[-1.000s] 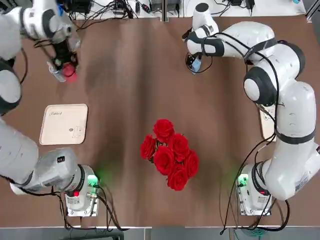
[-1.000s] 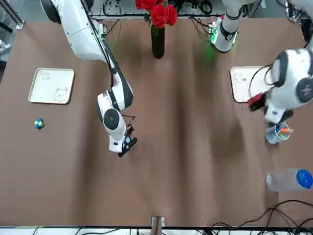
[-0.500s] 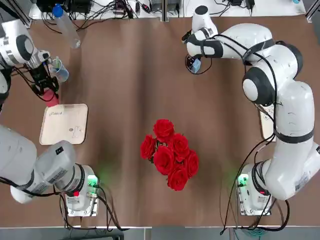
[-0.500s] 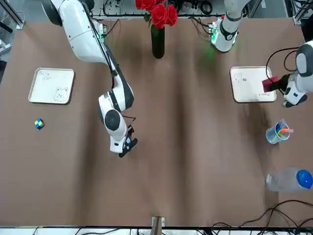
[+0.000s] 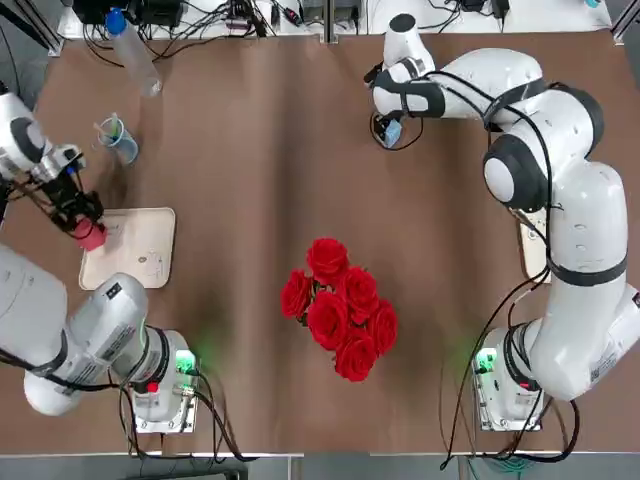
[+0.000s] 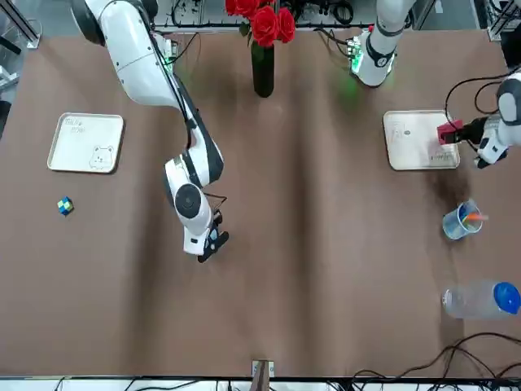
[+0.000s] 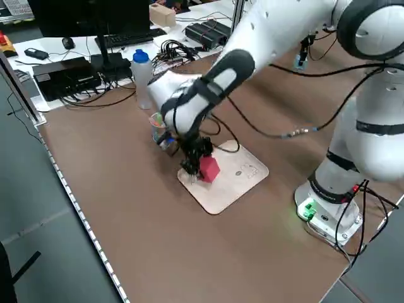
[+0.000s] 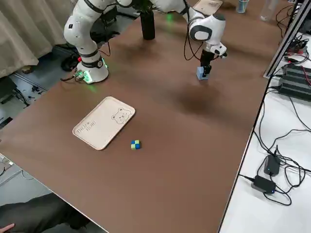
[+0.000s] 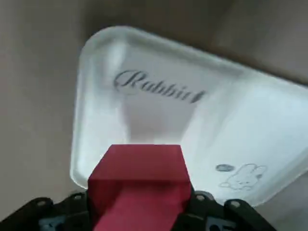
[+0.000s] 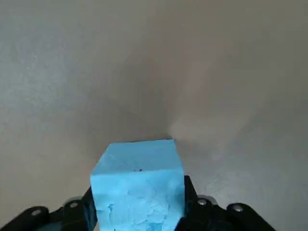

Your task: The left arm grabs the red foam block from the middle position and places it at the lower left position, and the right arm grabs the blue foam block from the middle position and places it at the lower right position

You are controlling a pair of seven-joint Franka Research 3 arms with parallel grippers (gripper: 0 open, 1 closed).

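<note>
Red block [image 9: 139,187] shifted trayward, rabbit drawing [image 9: 244,176] also wrist-visible

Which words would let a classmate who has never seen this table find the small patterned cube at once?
Find the white tray with the bear drawing, on the robot's right side of the table. Just off that tray, on the side away from the robot, sits the little cube. Its blue, green and yellow patches set it apart from the plain pale tray.
</note>
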